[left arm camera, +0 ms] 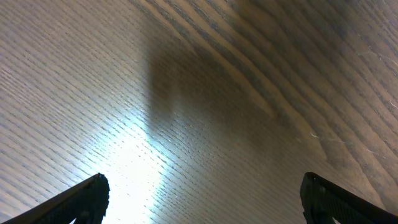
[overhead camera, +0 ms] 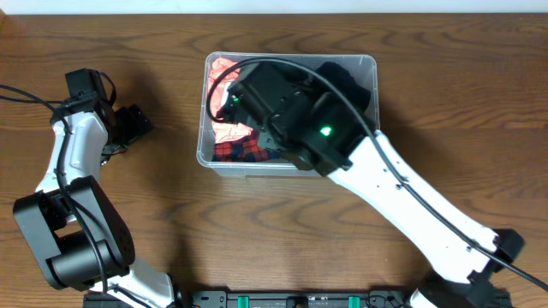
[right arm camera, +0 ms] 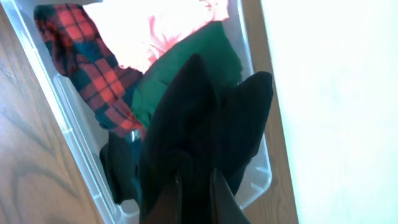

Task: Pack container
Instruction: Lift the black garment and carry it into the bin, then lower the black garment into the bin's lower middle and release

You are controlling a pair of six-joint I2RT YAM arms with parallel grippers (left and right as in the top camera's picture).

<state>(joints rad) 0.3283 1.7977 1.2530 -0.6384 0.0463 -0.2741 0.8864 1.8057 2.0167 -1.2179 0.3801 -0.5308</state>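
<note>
The clear container (overhead camera: 200, 159) sits on the wooden desk (overhead camera: 257, 239), toward its far edge and near the middle. It holds 4 cloths: a red plaid cloth (right arm camera: 93, 68), a pink cloth (right arm camera: 155, 31), a green cloth (right arm camera: 180, 68) and a black cloth (right arm camera: 186, 124). The right pincer (right arm camera: 196, 186) reaches over the container, its 2 fingers pinched on the black cloth. The left pincer (left arm camera: 204, 186) hangs over bare desk well to the left of the container, its fingers spread wide and holding nothing.
</note>
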